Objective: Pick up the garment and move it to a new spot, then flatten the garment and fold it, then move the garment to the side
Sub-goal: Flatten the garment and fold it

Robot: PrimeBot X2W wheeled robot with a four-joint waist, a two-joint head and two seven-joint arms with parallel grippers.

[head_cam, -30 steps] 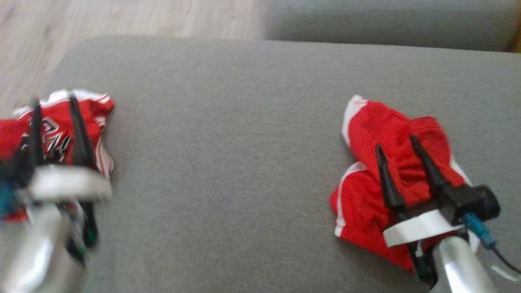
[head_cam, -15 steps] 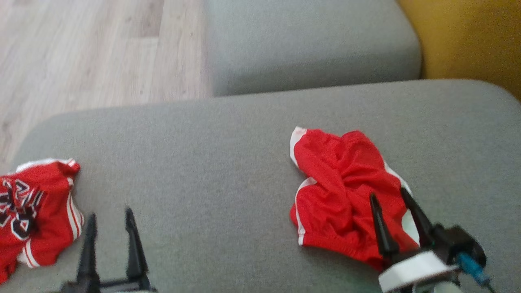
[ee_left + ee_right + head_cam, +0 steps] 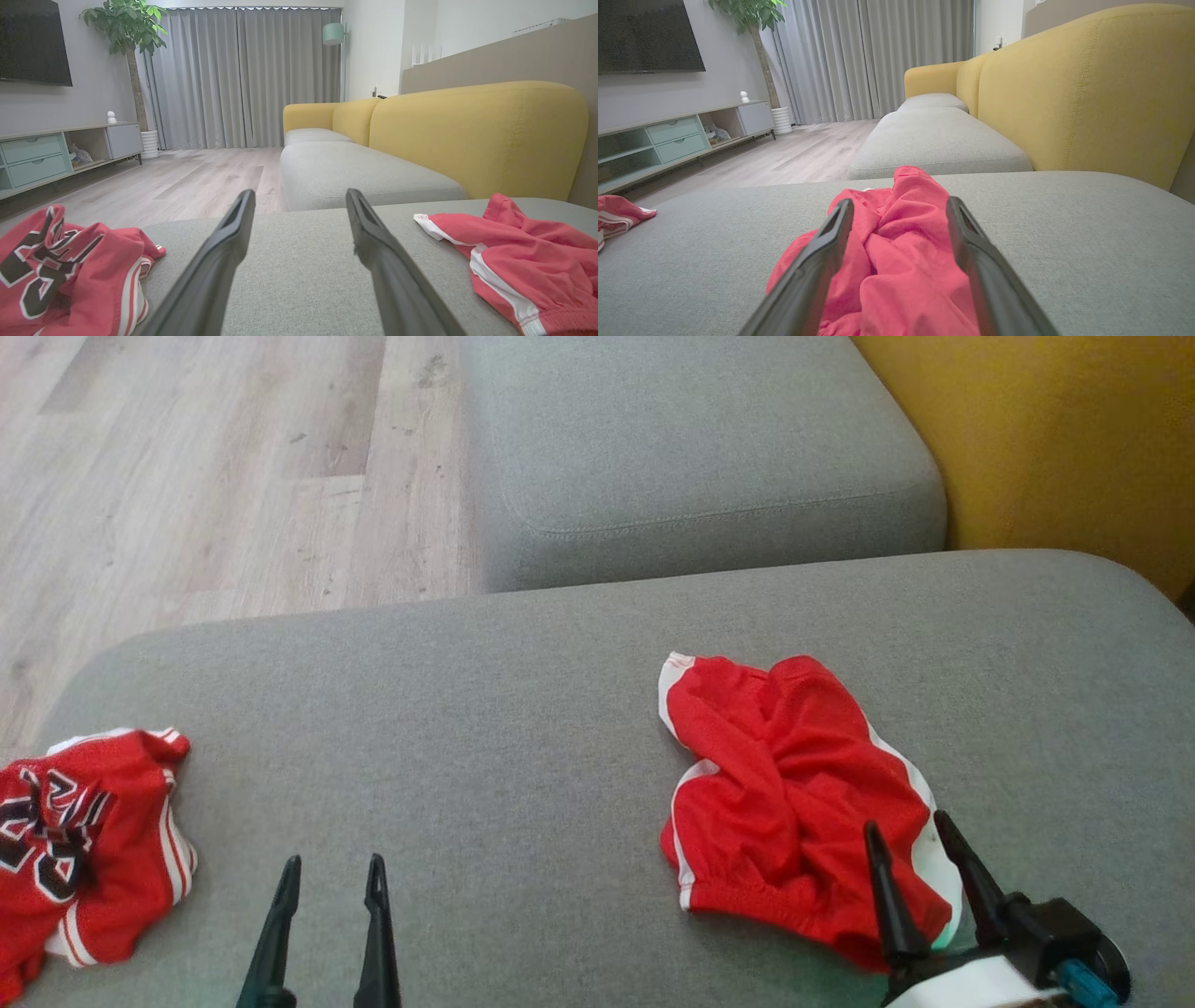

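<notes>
Broad grey seat cushion [image 3: 523,709] beneath both arms, rounded at the far left corner and dropping there to pale wood floor [image 3: 187,476]. Past the far edge, a second grey cushion [image 3: 691,448], with a narrow gap between the two; yellow backrest [image 3: 1055,439] closing off the far right. Plenty of bare fabric through the middle, between the two red pieces (the widest free stretch on the cushion).

Red shorts [image 3: 775,784] with white trim, crumpled in a heap right of centre, well clear of the far edge and of the backrest. Right gripper [image 3: 906,821] at the near end of that heap, fingers [image 3: 817,266] spread wide and pointing out over the cloth. In the right wrist view, red folds bulging up between the two, neither side visibly pinching. Whether the tips touch the fabric: cannot tell.

Left gripper [image 3: 334,861] low at the near edge, fingers likewise spread, bare grey cushion between them; well apart from the shorts, off to their left. Red jersey [image 3: 84,840] with black-and-white lettering bunched at the cushion's left end, running out of the head view, near those fingers on their left and apart from them.
</notes>
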